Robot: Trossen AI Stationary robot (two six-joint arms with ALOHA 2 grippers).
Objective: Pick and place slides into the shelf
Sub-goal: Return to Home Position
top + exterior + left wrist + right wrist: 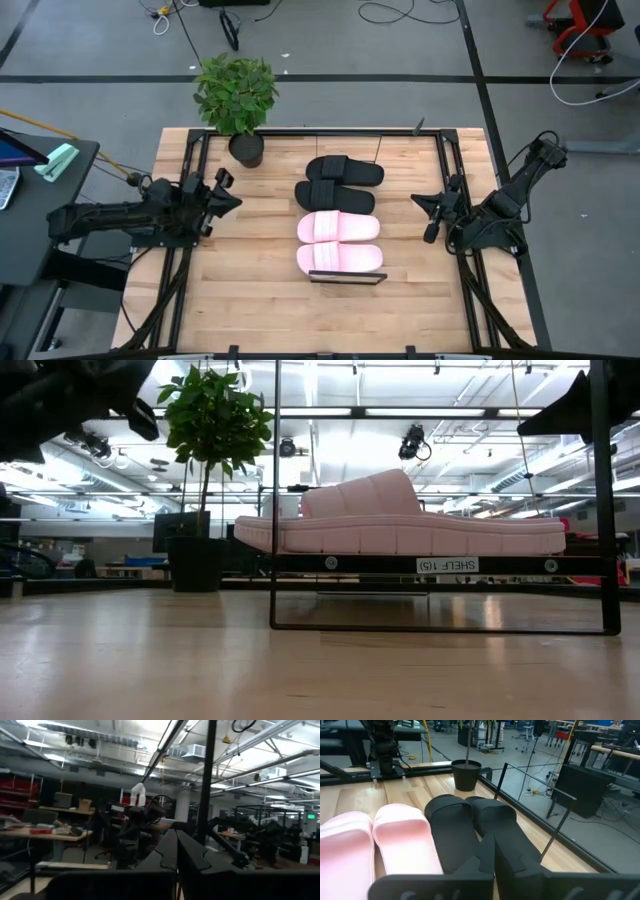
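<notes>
The left gripper is hovering clenched on nothing near the table's left edge. In the middle, the four slides are lying side by side, filling the shelf, so the job looks done. The right gripper is hanging clenched and empty, with open wood on both sides.

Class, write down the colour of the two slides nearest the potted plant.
Those slides are black; the high view shows it best.

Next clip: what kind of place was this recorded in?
Likely a robotics lab or workshop in an open hall: exposed ceiling ducts, workbenches behind, cables trailing over the grey floor around the table.
</notes>
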